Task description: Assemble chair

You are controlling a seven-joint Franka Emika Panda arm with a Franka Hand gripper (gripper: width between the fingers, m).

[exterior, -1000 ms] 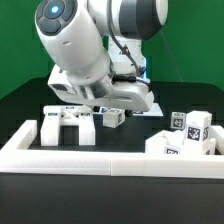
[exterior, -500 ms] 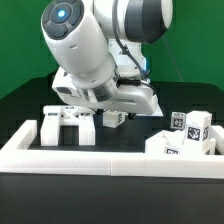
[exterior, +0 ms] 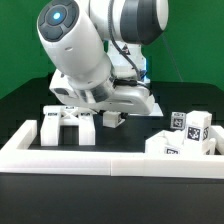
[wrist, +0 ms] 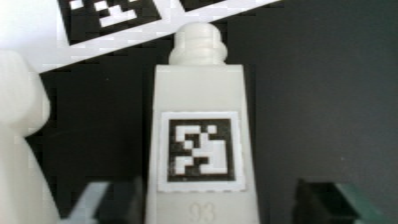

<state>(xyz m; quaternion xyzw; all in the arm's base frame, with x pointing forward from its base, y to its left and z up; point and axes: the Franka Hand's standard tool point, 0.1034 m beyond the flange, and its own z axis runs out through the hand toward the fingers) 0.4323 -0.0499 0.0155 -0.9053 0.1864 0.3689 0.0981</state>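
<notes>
Gripper: I've got it straddling the post, jaws half-wide, gaps both sides.
Post: flat on the table, tag up.
Hold: none that I see.

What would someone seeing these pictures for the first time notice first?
The big glossy white robot arm fills the exterior view's centre, bent low over the black table. In the wrist view, a slim white plastic post with a square black-and-white tag lies between the gripper's fingers, not yet pinched. White tagged plastic blocks cluster at the exterior view's right.
</notes>
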